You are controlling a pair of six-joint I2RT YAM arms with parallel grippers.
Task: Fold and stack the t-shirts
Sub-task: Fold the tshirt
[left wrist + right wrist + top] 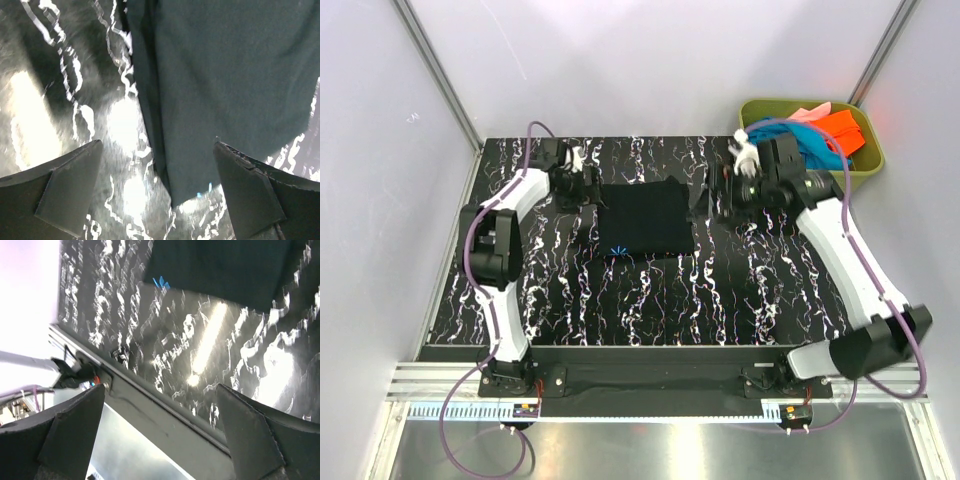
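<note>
A black t-shirt (645, 218) lies folded into a rough square on the marbled table, with a small blue tag at its near left corner. My left gripper (586, 190) hovers at the shirt's left edge. In the left wrist view it (160, 195) stands open over the shirt's corner (225, 75), holding nothing. My right gripper (723, 196) is just off the shirt's right edge. In the right wrist view it (160, 435) is open and empty, with the black shirt (225, 265) at the top. Teal (812, 148), orange (845, 130) and pink (807, 112) t-shirts lie bunched in the tub.
An olive-green tub (870, 165) stands off the table's back right corner, right behind the right arm's wrist. Grey walls close in the left, back and right sides. The table's near edge (165, 415) and a metal rail show in the right wrist view.
</note>
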